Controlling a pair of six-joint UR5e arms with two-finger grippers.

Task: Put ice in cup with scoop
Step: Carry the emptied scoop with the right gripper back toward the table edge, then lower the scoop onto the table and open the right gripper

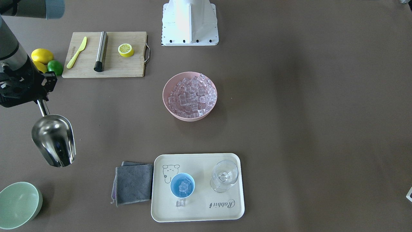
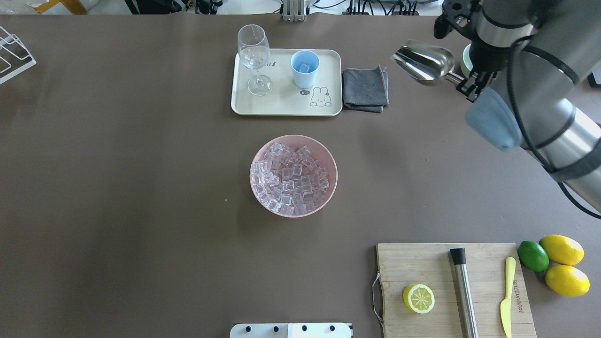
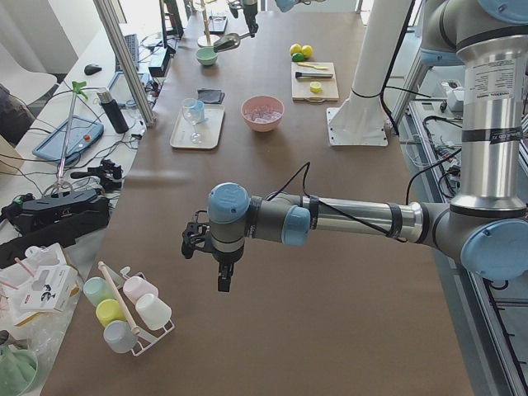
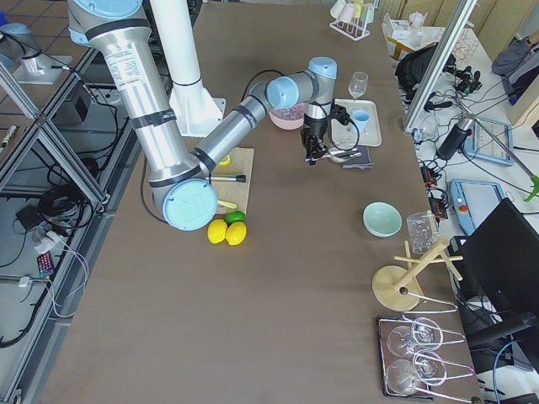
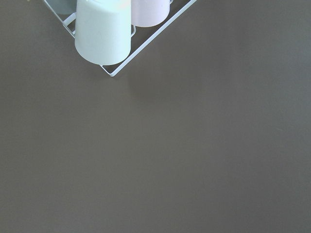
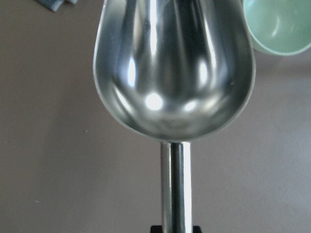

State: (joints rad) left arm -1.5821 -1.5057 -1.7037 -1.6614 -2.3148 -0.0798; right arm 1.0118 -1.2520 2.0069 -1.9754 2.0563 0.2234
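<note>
The right arm (image 1: 9,48) is cut off by the frame edge in the front view. Its right gripper (image 1: 41,102) is clamped on the rod handle of the scoop (image 1: 54,138), whose empty trough hangs above bare table, well apart from the tray (image 1: 206,209). The left gripper (image 3: 223,282) shows only in a side view, near a mug rack (image 3: 124,313), and I cannot tell whether its jaws are apart. The pink bowl (image 1: 164,96) holds most of the ice (image 1: 192,95). The cup (image 1: 174,187) stands on the tray with a few cubes inside, and one loose cube (image 1: 180,203) lies just beside it. The tray reads "Rabbit". Print on the cutting board (image 1: 128,64) is too small to read.
</note>
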